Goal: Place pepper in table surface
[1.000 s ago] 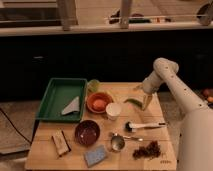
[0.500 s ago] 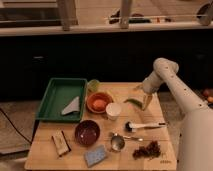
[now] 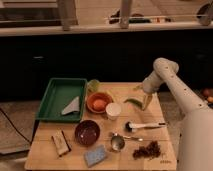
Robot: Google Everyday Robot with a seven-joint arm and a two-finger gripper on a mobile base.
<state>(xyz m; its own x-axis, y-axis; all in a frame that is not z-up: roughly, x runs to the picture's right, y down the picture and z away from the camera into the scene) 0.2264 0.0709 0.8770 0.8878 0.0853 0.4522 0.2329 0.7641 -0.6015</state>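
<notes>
The pepper (image 3: 132, 102) is a small curved green one. It lies at the back right of the light wooden table surface (image 3: 47, 157), just right of the orange bowl (image 3: 99, 102). My gripper (image 3: 146, 103) hangs from the white arm that comes in from the right. It is low over the table, right beside the pepper's right end. Whether it touches the pepper does not show.
A green tray (image 3: 56, 95) with a grey wedge stands at the back left, with a pale-green round object (image 3: 93, 86) beside it. A white cup (image 3: 113, 110), dark bowl (image 3: 87, 132), blue sponge (image 3: 95, 155), metal scoop (image 3: 117, 143), white-handled utensil (image 3: 145, 126) and a dark crumbly heap (image 3: 147, 150) fill the front.
</notes>
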